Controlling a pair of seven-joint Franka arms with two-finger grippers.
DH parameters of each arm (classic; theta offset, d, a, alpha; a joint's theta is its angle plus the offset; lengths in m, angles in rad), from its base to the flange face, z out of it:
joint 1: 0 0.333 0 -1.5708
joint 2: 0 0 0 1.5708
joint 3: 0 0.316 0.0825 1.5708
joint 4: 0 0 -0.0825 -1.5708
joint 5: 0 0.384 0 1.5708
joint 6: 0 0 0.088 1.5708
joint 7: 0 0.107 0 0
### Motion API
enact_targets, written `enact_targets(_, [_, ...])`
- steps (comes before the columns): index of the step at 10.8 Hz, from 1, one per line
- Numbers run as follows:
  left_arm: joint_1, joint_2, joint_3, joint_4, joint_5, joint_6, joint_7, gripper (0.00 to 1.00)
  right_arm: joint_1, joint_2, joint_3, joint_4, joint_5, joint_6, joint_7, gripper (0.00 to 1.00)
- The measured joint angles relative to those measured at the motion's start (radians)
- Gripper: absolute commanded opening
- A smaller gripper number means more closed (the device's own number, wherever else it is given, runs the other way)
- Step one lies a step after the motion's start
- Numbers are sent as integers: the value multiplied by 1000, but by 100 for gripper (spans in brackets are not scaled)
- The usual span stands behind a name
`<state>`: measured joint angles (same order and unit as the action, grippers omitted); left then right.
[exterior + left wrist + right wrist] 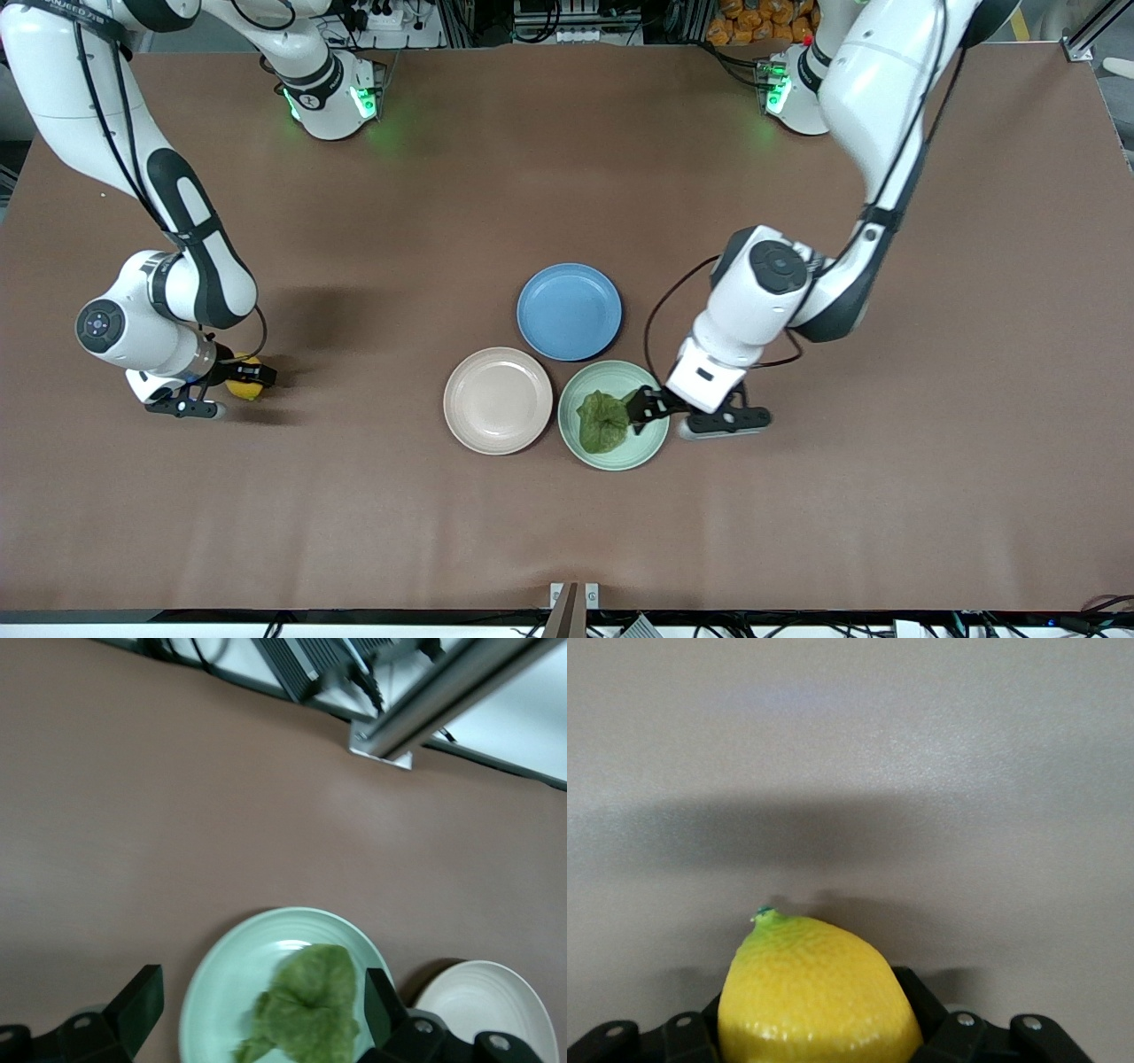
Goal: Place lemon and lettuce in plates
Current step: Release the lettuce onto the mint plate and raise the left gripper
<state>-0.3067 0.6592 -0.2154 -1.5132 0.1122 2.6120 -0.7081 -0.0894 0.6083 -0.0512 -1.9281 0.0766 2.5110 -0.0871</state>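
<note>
Seen on the brown table (567, 514): three plates close together near the middle. Blue plate (569, 311) farthest from the front camera, beige plate (498, 400) and green plate (613, 414) side by side nearer to it, the green one toward the left arm's end.

Lettuce (603, 421) lying inside the green plate, a wrinkled dull-green piece, free of any grip. In the left wrist view, same lettuce (306, 1004) resting on the green plate (217, 983), with the rim of the beige plate (483, 1001) just beside.

Left gripper (645, 408) hanging high over the green plate's edge, fingers spread wide (one finger (139, 997) on each side of the lettuce in the wrist view), holding nothing.

Lemon (244, 377) at the right arm's end of the table, well apart from all plates. Right gripper (244, 379) down at table level there, clenched around the lemon. In the right wrist view, lemon (818, 992) filling the space between the black fingers (926, 1010), its small green tip pointing away from the wrist. Whether lifted off the table or resting on it, cannot tell.

Beige plate and blue plate both bare.
</note>
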Motion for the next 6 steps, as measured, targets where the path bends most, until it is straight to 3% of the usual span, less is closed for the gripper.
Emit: enact_targets(6, [74, -155, 2, -1, 67, -332, 114, 100, 3, -1, 3, 16, 0, -29, 0, 42])
